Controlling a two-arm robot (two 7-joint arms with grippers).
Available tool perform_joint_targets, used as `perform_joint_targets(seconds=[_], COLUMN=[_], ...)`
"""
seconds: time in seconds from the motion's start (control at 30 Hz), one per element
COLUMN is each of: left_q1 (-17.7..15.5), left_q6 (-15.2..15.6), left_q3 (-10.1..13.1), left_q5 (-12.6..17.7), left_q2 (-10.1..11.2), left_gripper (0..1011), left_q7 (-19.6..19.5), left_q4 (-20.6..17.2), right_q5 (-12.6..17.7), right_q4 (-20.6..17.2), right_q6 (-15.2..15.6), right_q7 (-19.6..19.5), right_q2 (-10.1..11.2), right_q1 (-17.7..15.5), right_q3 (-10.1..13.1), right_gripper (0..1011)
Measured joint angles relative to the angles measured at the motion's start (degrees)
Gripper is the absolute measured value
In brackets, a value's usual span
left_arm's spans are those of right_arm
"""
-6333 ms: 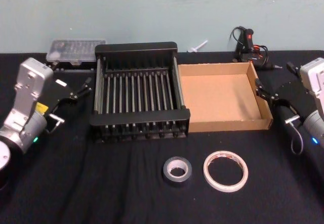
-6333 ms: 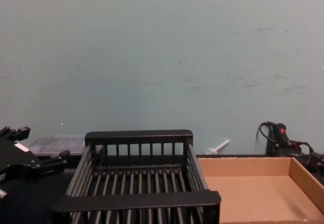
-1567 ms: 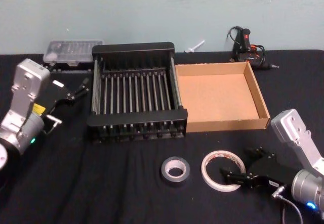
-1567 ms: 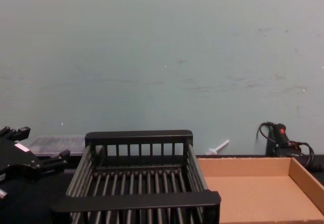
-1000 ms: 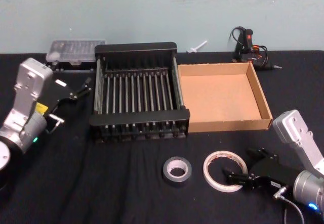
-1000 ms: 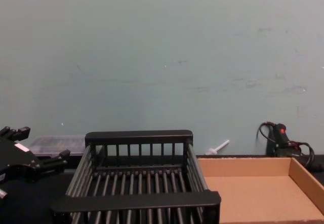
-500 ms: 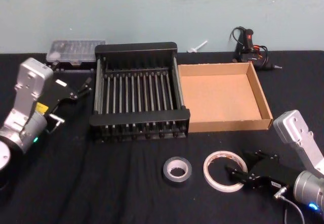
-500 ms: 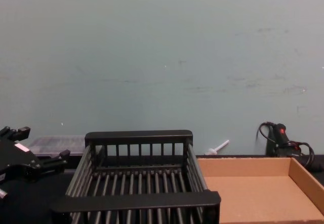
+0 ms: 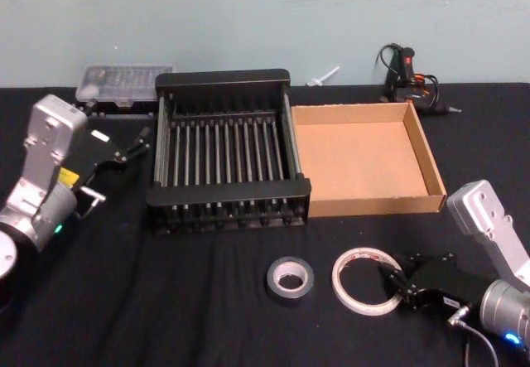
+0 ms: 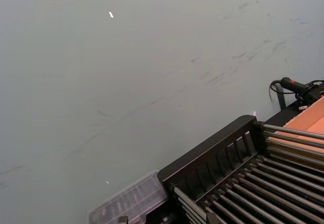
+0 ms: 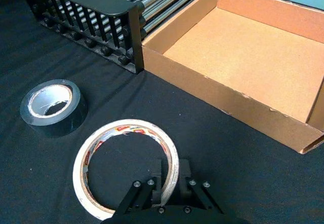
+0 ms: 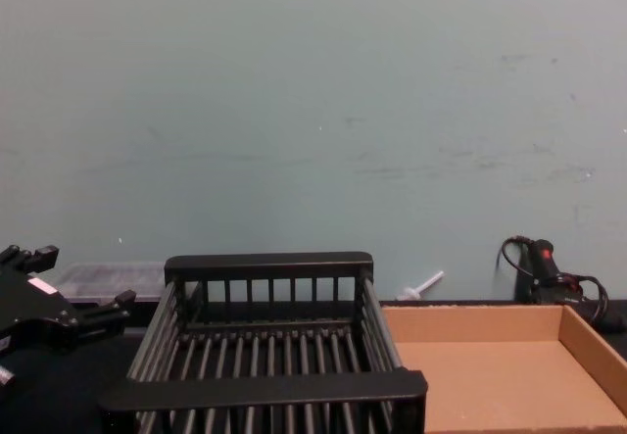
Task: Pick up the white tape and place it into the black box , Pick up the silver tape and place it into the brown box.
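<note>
The white tape point(image 9: 338, 282) lies flat on the black cloth in front of the brown box point(image 9: 377, 204). My right gripper point(image 9: 396, 282) is low over its right side. In the right wrist view the right gripper point(image 11: 170, 177) is closing on the white tape point(image 11: 81, 166), one finger inside the ring and one outside. The silver tape point(image 9: 272, 280) sits just left of it, also flat point(image 11: 50, 123). The black box point(image 9: 228, 193) stands behind, left of the brown box. My left gripper point(image 9: 137, 145) is parked open at the black box's left side.
A clear plastic case point(image 9: 124, 81) sits left of the black box's back end. A black tool with cables point(image 9: 406, 73) and a small white part point(image 9: 323, 74) lie at the back edge. Black cloth covers the table around the tapes.
My right gripper came down from beside the brown box to the white tape, and in the last second its fingers began closing on the ring's right wall. The left arm stayed still.
</note>
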Motion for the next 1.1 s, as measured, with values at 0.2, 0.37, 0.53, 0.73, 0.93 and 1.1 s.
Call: perform_joint_targets(seconds=[0.2,0.37,0.53,0.73,0.93,1.1], left_q1=[0.0,0.0,0.0,0.0,0.0,0.0], left_q6=[0.0,0.0,0.0,0.0,0.0,0.0], left_q3=[0.0,0.0,0.0,0.0,0.0,0.0], left_q5=[0.0,0.0,0.0,0.0,0.0,0.0], left_q2=[0.0,0.0,0.0,0.0,0.0,0.0], left_gripper=[1001,1001,1001,1001,1001,1001], left_q7=[0.0,0.0,0.0,0.0,0.0,0.0], left_q4=[0.0,0.0,0.0,0.0,0.0,0.0], right_q5=[0.0,0.0,0.18,0.57,0.71,0.74], right_q4=[0.0,0.0,-0.14,-0.7,-1.95,-3.0], right_q6=[0.0,0.0,-0.64,-1.87,-2.97,-3.99], right_q7=[0.0,0.0,0.4,0.88,0.86,0.65], right_q2=[0.0,0.0,0.01,0.18,0.7,1.13], right_q1=[0.0,0.0,-0.12,-0.35,-0.51,-0.45], right_q3=[0.0,0.0,0.44,1.26,2.54,3.79], right_gripper=[109,99,99,99,99,99])
